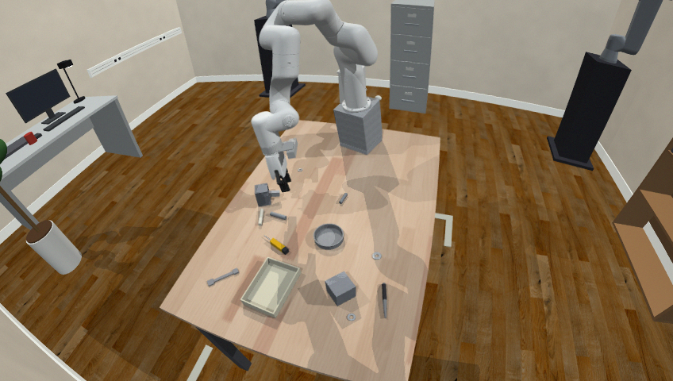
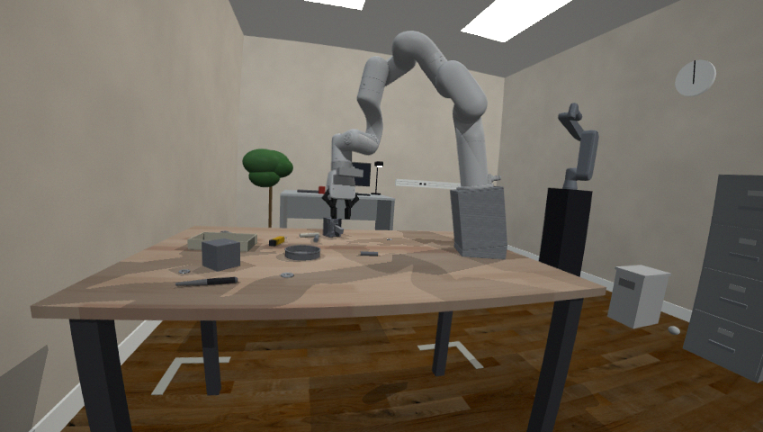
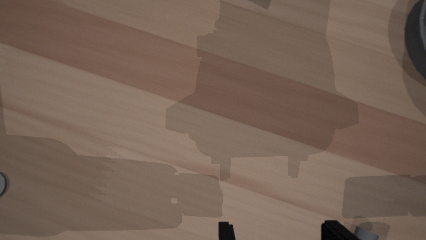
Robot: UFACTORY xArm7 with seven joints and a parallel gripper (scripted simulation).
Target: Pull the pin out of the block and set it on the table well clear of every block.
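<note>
A small grey block [image 1: 262, 194] stands near the table's far left side, with a short grey pin [image 1: 274, 192] sticking out of its right face. It also shows in the exterior view [image 2: 330, 229]. My gripper [image 1: 283, 182] hangs just right of the pin and a little above it, fingers pointing down, half open with nothing between them. In the exterior view the gripper [image 2: 339, 211] hovers above the block. The wrist view shows only the two black fingertips over bare table, and a grey rounded end [image 3: 367, 233] at the bottom right edge.
Loose pins [image 1: 278, 216] [image 1: 259, 217] [image 1: 343, 198] lie near the block. A round dish [image 1: 328, 236], a yellow-black tool [image 1: 277, 244], a tray [image 1: 270, 292], a wrench [image 1: 222, 277], a second grey block [image 1: 340, 287] and a pen [image 1: 384, 300] lie nearer the front. The robot's base [image 1: 358, 126] stands at the back.
</note>
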